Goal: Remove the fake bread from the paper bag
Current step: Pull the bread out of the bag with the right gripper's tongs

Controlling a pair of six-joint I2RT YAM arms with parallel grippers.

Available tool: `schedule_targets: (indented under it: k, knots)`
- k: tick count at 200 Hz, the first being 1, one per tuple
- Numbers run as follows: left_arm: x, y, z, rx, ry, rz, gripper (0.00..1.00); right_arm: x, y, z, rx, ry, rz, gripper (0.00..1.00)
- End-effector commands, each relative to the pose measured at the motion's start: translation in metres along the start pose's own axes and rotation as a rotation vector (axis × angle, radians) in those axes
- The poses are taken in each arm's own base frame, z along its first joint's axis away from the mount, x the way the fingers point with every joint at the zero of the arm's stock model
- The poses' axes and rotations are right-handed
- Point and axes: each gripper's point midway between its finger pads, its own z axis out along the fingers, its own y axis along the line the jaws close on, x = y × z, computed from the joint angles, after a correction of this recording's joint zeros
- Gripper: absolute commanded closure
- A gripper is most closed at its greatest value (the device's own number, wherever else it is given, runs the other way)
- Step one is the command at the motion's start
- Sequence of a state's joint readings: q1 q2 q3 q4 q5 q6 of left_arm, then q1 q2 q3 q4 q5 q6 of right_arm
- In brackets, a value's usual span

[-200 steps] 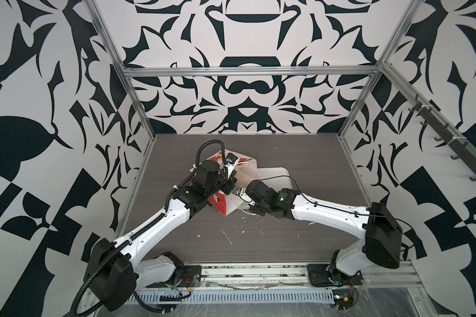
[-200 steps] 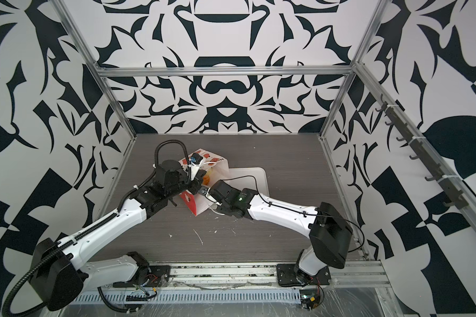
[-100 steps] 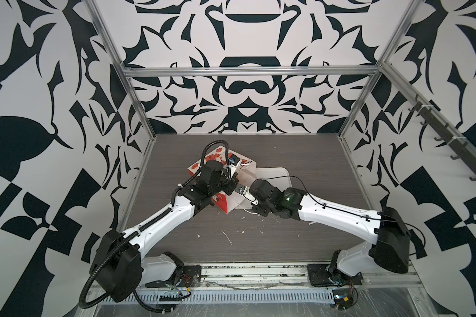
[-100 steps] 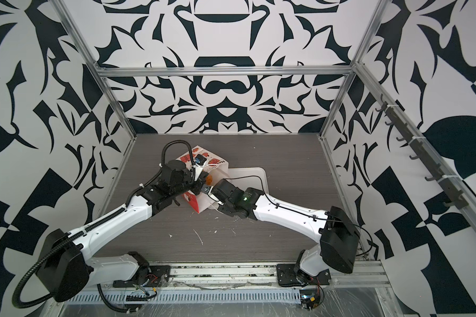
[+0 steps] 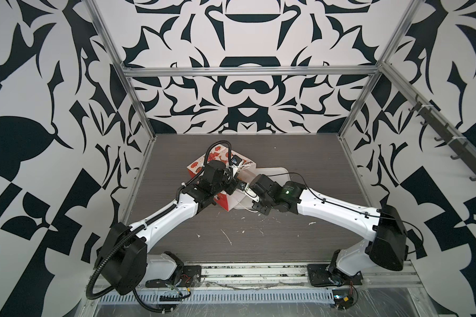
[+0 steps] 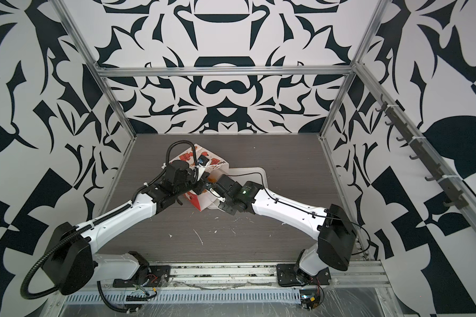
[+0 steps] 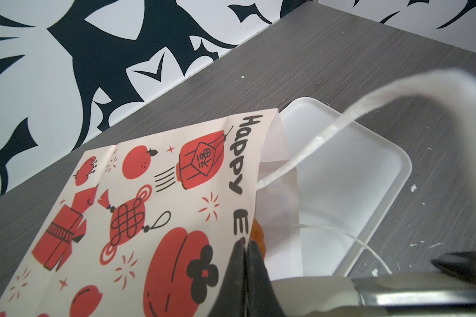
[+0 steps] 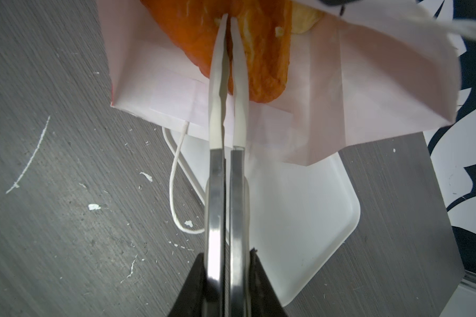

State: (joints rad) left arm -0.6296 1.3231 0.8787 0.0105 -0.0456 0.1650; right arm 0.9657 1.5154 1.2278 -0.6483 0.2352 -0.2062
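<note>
The paper bag [image 7: 149,205], white with red printed pictures, lies tilted with its mouth over the white tray [image 7: 368,178]; in both top views it sits between the two wrists [image 5: 217,157] [image 6: 187,156]. My left gripper [image 7: 245,244] is shut on the edge of the bag's mouth. My right gripper [image 8: 228,16] reaches into the open mouth, its long white fingertips [image 8: 216,68] nearly together and pressed against an orange-brown piece of fake bread [image 8: 261,55]. A yellow piece [image 8: 302,16] shows behind it. From the left wrist view only a sliver of orange bread [image 7: 257,233] shows.
The tray [image 5: 275,171] lies partly under the bag's mouth, toward the right arm. A white string handle [image 8: 173,178] trails onto the grey table, and another [image 7: 313,145] loops past the left wrist camera. White scraps [image 5: 227,237] dot the table's front.
The left arm has lowered the held edge of the bag a little. The right gripper has stayed shut.
</note>
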Motion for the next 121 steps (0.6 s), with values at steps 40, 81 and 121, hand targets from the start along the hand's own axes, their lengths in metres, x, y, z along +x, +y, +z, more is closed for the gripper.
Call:
schedule_targets:
  k: [40,81,121]
  knots:
    - [-0.012,0.006,0.004,-0.030,-0.032,0.029,0.92,-0.010,-0.014,-0.024,-0.072,-0.022,0.137,0.85]
    - [-0.012,0.010,0.004,-0.055,-0.039,0.032,0.91,-0.002,-0.022,-0.026,-0.067,0.019,0.165,0.85]
    - [-0.013,0.024,0.006,-0.136,-0.041,0.009,0.91,0.010,-0.023,-0.042,-0.083,0.037,0.187,0.85]
